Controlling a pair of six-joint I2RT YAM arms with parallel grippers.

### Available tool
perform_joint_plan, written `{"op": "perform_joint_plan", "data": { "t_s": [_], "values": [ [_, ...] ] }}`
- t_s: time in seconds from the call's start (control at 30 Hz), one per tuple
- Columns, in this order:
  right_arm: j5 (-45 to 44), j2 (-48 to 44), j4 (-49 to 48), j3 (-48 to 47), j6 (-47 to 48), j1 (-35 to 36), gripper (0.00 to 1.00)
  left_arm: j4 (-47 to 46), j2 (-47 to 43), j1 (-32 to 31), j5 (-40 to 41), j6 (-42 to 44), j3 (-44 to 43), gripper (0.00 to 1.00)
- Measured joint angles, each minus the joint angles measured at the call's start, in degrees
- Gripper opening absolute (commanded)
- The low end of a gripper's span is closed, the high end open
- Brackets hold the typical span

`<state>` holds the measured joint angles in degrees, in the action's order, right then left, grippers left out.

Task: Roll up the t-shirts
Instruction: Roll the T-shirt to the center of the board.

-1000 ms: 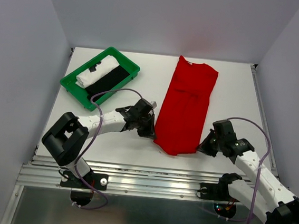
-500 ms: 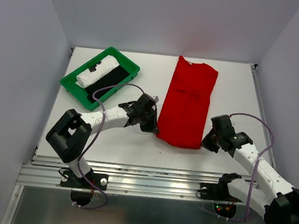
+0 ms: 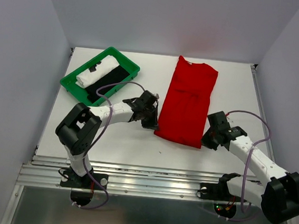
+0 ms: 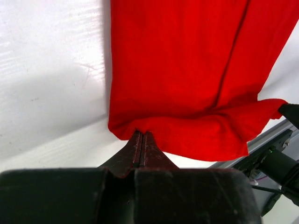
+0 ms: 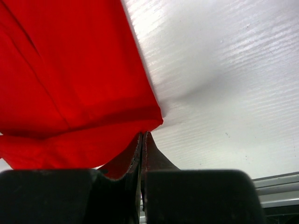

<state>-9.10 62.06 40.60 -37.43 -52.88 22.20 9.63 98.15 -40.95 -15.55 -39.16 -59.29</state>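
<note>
Your left gripper (image 4: pixel 141 139) is clamped shut on the near-left corner of the red shirt (image 3: pixel 186 99), and your right gripper (image 5: pixel 142 139) is clamped shut on its near-right corner. In both wrist views the jaws meet with only a thin bite of hem between the tips. The red shirt lies folded into a long strip on the table (image 3: pixel 125 146), running from near to far, right of centre. Its near edge is turned over into a first narrow fold. The white shirt (image 3: pixel 98 70) and black shirt (image 3: pixel 109 80) sit in the tray (image 3: pixel 70 85) at the far left, well apart from your work. The main risk is that thin bite: pull too hard or too fast and a corner may slip out, leaving one side behind. If your two arms do not advance evenly, the roll will likely skew into a cone, and the near edge already looks slightly slanted from above. Lift the hem too high and the fold may flop open instead of tucking under. Drag rather than roll, and the whole strip may slide toward the far edge and bunch.
</note>
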Motion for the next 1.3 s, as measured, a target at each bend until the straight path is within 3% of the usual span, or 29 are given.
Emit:
{"op": "perform_joint_plan", "data": {
  "t_s": [0.43,0.53,0.57,0.67,0.77,0.83,0.9,1.03,1.17,1.2,1.3],
  "values": [
    [-3.3,5.9,-2.3,-2.9,0.3,0.0,0.01,0.5,3.9,0.9,0.7,1.2,-2.5,0.00],
    [-4.1,7.3,-2.7,-3.4,0.7,0.0,0.11,0.7,5.4,1.0,1.0,1.4,-3.8,0.00],
    [-4.5,8.0,-2.9,-3.6,0.9,0.0,0.20,0.8,6.1,1.0,1.1,1.6,-4.5,0.00],
    [-5.6,9.5,-3.1,-4.7,1.7,0.0,0.38,1.4,7.7,1.3,1.5,2.1,-6.1,0.11],
    [-6.9,9.4,-2.9,-6.1,2.5,0.0,0.43,2.7,8.0,1.3,2.5,2.4,-7.3,0.21],
    [-7.6,8.7,-2.8,-7.4,3.2,0.0,0.43,3.5,7.8,1.3,4.1,2.5,-8.1,0.35],
    [-8.2,7.6,-2.2,-8.7,4.1,0.0,0.43,4.0,7.0,1.3,6.2,2.4,-8.1,0.43],
    [-8.2,5.1,-1.2,-10.8,6.7,0.0,0.37,5.0,2.1,1.3,11.9,0.7,-7.7,0.49],
    [-4.1,4.6,-1.0,-10.7,9.4,0.2,0.21,4.9,-4.7,1.3,17.1,-0.7,-6.2,0.37],
    [-3.4,4.6,-1.0,-10.5,9.9,0.4,0.19,4.8,-6.1,1.3,17.8,-0.8,-5.9,0.25],
    [-0.5,4.6,-1.2,-9.4,10.7,1.9,0.13,4.6,-7.3,0.5,18.3,-0.6,-5.7,0.12]
  ]
}}
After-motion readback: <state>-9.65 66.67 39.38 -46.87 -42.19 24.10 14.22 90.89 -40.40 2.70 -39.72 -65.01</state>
